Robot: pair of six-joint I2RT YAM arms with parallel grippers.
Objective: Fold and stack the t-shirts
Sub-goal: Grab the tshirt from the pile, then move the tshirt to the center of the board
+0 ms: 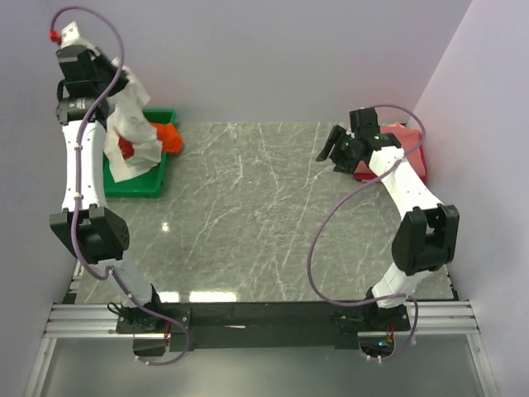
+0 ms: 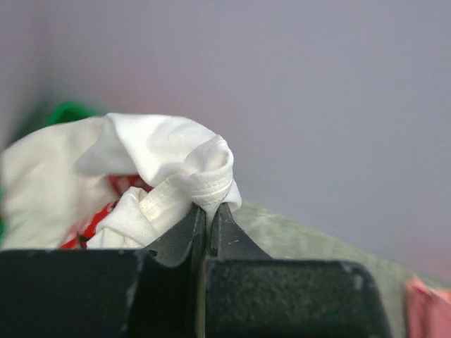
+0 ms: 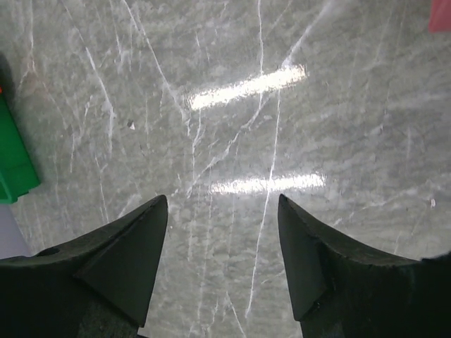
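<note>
My left gripper (image 1: 116, 85) is raised over the green tray and shut on the white t-shirt (image 1: 132, 132), which hangs bunched below it. In the left wrist view the fingertips (image 2: 209, 205) pinch a hem fold of the white t-shirt (image 2: 162, 151), and its red print (image 2: 95, 220) shows lower down. An orange t-shirt (image 1: 169, 136) lies at the tray's right end. Salmon-pink and red t-shirts (image 1: 409, 142) lie piled at the far right, behind the right arm. My right gripper (image 1: 329, 149) (image 3: 222, 201) hangs open over bare table with nothing between its fingers.
The green tray (image 1: 136, 188) stands at the table's far left, and its corner (image 3: 14, 165) shows in the right wrist view. Grey walls close the back and the right side. The marble table top (image 1: 256, 215) spreads between the arms.
</note>
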